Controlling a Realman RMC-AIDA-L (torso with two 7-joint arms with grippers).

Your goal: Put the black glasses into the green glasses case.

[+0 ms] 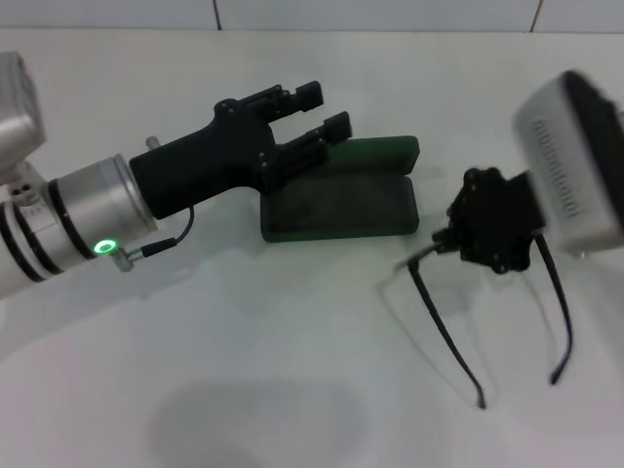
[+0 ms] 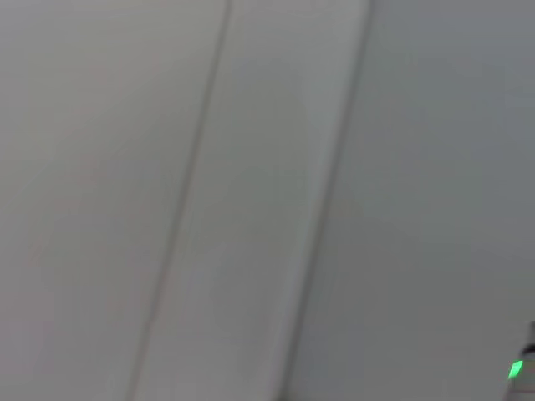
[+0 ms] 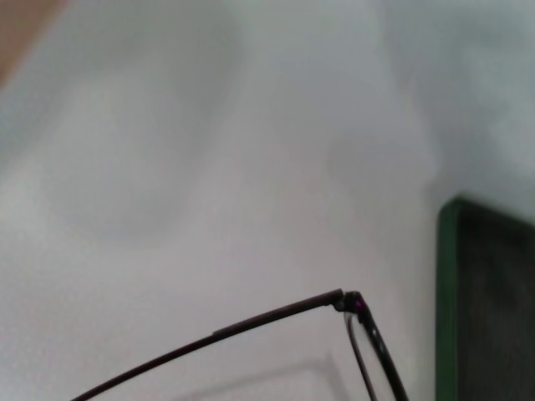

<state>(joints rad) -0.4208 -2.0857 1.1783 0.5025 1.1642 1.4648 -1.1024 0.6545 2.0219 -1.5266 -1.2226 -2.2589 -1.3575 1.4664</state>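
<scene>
The green glasses case (image 1: 341, 210) lies open on the white table, its lid folded back on the far side. My left gripper (image 1: 317, 109) hovers open and empty over the case's left end. My right gripper (image 1: 468, 239) is to the right of the case, shut on the front of the black glasses (image 1: 448, 336). It holds them just above the table, with the temple arms trailing towards me. In the right wrist view, one temple arm and a lens rim of the glasses (image 3: 251, 322) show beside the case's edge (image 3: 485, 309). The left wrist view shows pale surfaces with dark seams and a bit of my arm with a green light.
The white table (image 1: 244, 390) stretches in front of and around the case. A tiled wall edge (image 1: 390, 15) runs along the back.
</scene>
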